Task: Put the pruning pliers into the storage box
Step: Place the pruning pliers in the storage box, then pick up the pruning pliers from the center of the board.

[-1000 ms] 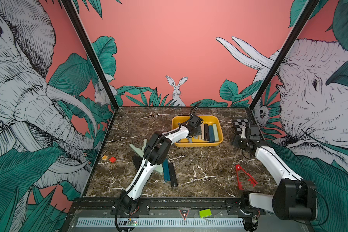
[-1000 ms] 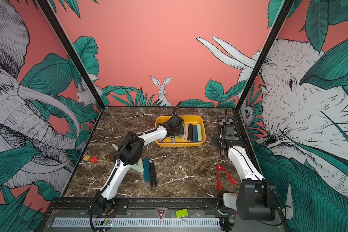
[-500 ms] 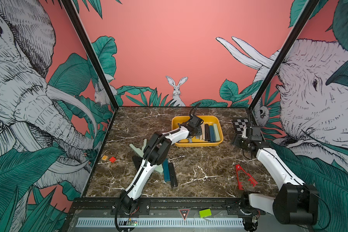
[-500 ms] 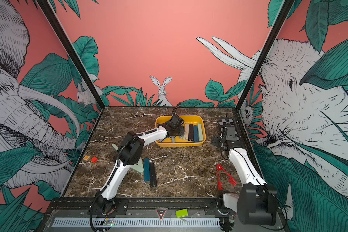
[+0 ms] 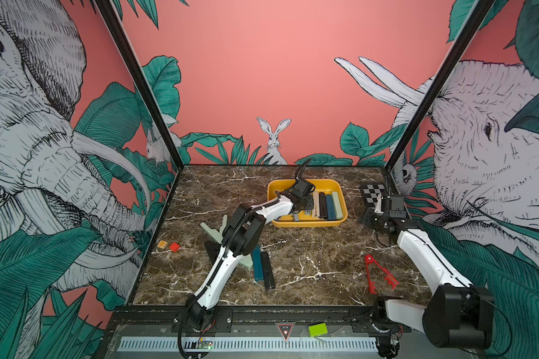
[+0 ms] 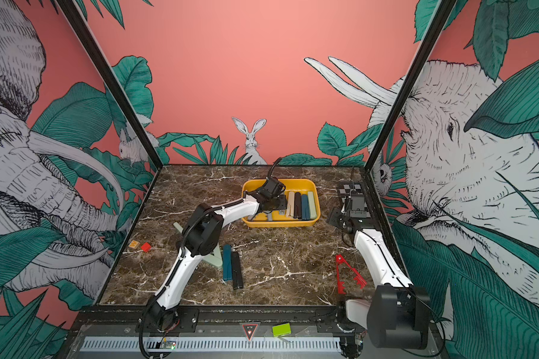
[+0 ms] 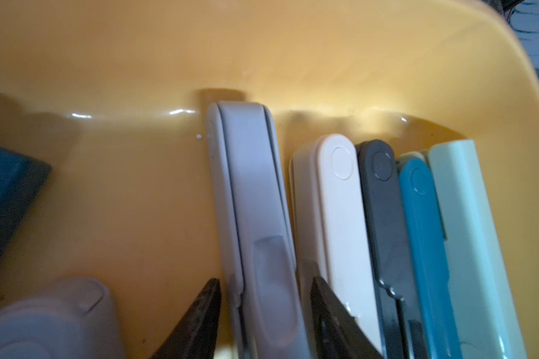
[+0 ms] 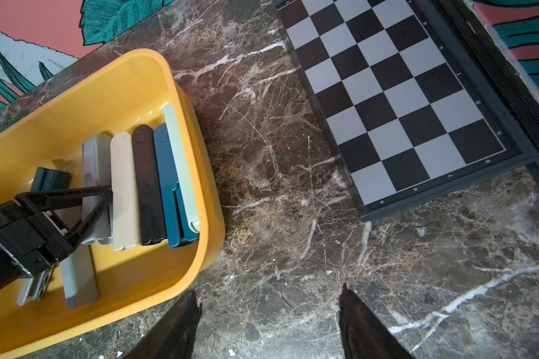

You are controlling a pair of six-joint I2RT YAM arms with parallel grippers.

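— Inside the storage box [image 5: 308,223], left claw [image 7: 265,298] straddles the grey pliers [image 7: 249,186], jaws just clear on both sides. Exit?
— Straight up; beige pliers [image 7: 339,217] lie just beside. Right claw [image 8: 268,326] hangs apart over tabletop [image 8: 277,186]. Left wrist view alone shows the gap; both top views show red pliers [image 5: 371,275] waiting.

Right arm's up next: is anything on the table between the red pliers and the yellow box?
Nothing visible does. In both top views only bare marble lies between the red pliers and the yellow box. Inside the box, though, the left gripper straddles a grey pliers beside the stowed row.
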